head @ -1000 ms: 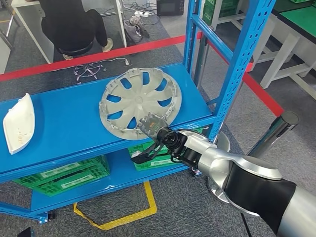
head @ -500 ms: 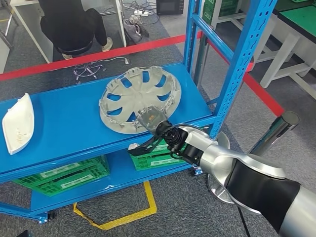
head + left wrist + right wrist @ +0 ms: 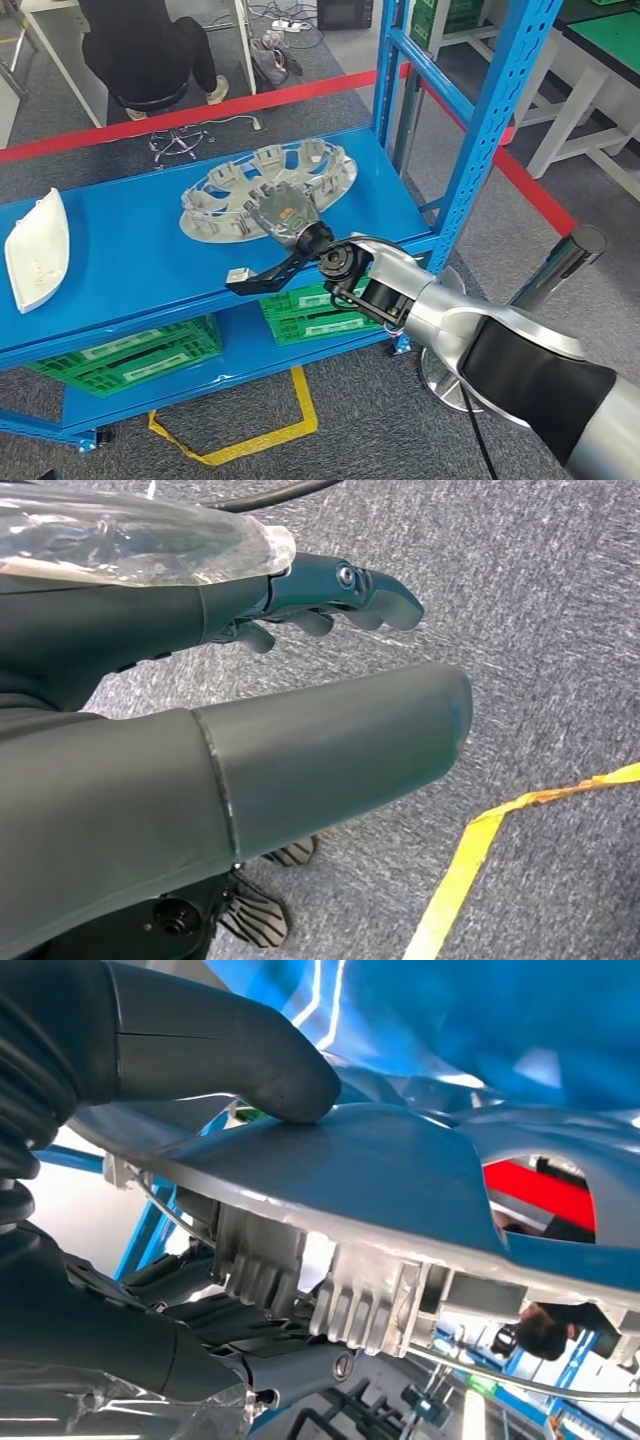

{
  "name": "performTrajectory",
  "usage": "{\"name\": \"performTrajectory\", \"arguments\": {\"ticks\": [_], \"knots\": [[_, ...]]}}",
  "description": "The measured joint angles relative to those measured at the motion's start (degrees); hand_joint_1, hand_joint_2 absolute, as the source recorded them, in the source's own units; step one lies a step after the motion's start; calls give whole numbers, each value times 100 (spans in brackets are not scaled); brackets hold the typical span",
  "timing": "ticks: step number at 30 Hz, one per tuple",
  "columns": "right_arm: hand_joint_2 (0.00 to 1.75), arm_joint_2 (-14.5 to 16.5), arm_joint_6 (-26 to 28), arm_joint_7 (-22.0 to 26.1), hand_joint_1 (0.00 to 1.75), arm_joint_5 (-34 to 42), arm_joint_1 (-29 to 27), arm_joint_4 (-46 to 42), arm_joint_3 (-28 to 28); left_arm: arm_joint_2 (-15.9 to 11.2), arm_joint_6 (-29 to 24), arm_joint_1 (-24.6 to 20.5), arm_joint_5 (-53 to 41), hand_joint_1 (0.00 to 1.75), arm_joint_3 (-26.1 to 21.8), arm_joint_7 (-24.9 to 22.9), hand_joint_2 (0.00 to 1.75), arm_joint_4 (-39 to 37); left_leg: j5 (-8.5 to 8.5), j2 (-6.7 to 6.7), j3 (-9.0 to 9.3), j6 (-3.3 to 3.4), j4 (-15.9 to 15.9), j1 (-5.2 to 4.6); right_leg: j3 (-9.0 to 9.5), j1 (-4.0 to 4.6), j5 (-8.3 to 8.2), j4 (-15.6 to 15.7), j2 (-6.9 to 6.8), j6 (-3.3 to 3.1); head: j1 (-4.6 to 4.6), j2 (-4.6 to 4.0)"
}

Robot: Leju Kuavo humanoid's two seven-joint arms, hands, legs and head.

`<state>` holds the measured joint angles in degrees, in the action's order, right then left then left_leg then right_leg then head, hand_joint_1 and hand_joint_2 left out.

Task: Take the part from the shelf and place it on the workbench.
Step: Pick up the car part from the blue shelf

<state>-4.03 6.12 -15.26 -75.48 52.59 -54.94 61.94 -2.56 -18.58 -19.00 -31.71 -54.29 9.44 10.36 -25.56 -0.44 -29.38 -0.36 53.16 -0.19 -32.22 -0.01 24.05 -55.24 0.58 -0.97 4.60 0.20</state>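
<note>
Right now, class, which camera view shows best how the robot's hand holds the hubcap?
The right wrist view: the right hand grips the hubcap by its rim, thumb under it, fingers on top. The head view shows the whole hubcap, its near rim lifted off the blue shelf, but the grip itself is small. The left wrist view shows floor.

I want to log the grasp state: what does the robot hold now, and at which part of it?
The right hand grips the grey wheel cover at its near rim, thumb under it and fingers on top. The left hand holds nothing.
</note>
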Motion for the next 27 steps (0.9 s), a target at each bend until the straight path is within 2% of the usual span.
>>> {"name": "performTrajectory", "arguments": {"ticks": [11,20,24,27], "knots": [[175,-62,10,20,175,87,-4,-312,-90,6,-1,1,7,0,0,0,0,0,0,0,-9,0,0,0,-7,0,0,3,0,0,1,0],[175,-67,455,157,175,926,-84,-636,-376,14,-136,19,117,0,0,43,0,0,0,-1,-17,0,0,0,-14,0,0,3,-1,0,0,0],[175,-67,499,177,175,1251,-84,-822,-451,20,-160,35,161,0,1,67,0,0,0,-1,-18,0,0,0,-15,0,0,3,-1,0,0,0],[175,-67,514,267,175,1782,-89,-940,-511,26,-188,39,203,0,3,75,0,0,0,-1,-18,0,1,0,-15,0,0,3,-1,0,-1,0]]}}
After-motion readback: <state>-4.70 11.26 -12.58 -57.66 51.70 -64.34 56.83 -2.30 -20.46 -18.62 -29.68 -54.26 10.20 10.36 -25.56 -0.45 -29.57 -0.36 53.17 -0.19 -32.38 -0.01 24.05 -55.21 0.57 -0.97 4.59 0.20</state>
